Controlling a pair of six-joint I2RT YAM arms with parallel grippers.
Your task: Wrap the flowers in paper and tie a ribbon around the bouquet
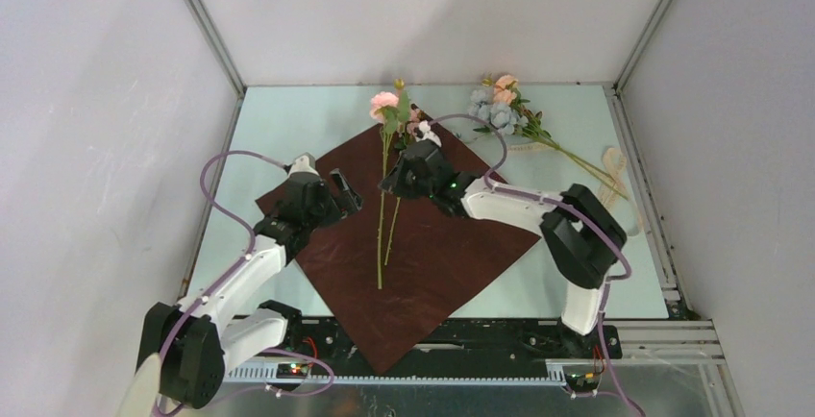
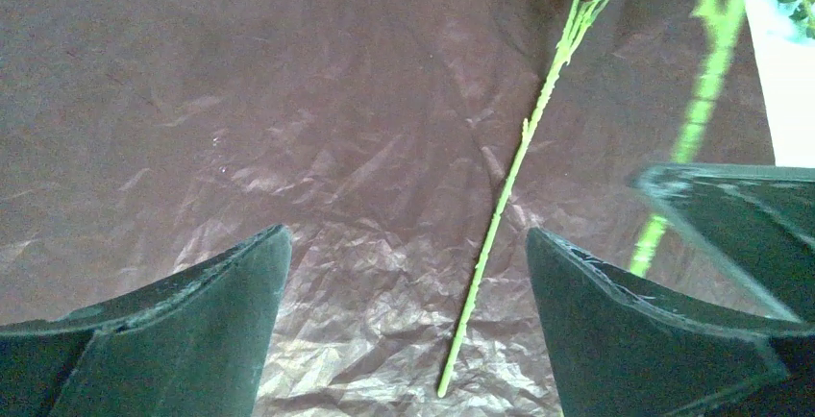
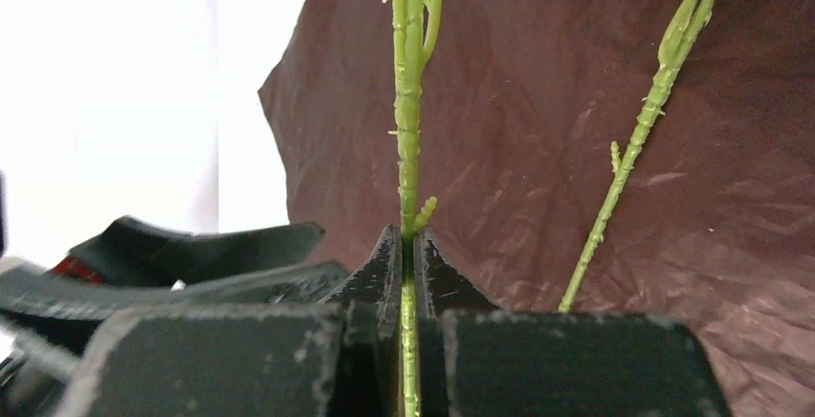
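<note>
The paper lies as a diamond on the table, dark maroon face up. One of the flowers, a pink rose, rests on it with its stem running down the sheet. My right gripper is shut on the green stem of a second flower, held just above the paper beside the first stem. My left gripper hovers open over the paper, left of both stems, with nothing between its fingers. The cream ribbon lies at the table's back right.
More flowers, pink and pale blue, lie at the back right with stems pointing toward the ribbon. The paper's near corner hangs over the table's front edge. White walls close in the table on three sides.
</note>
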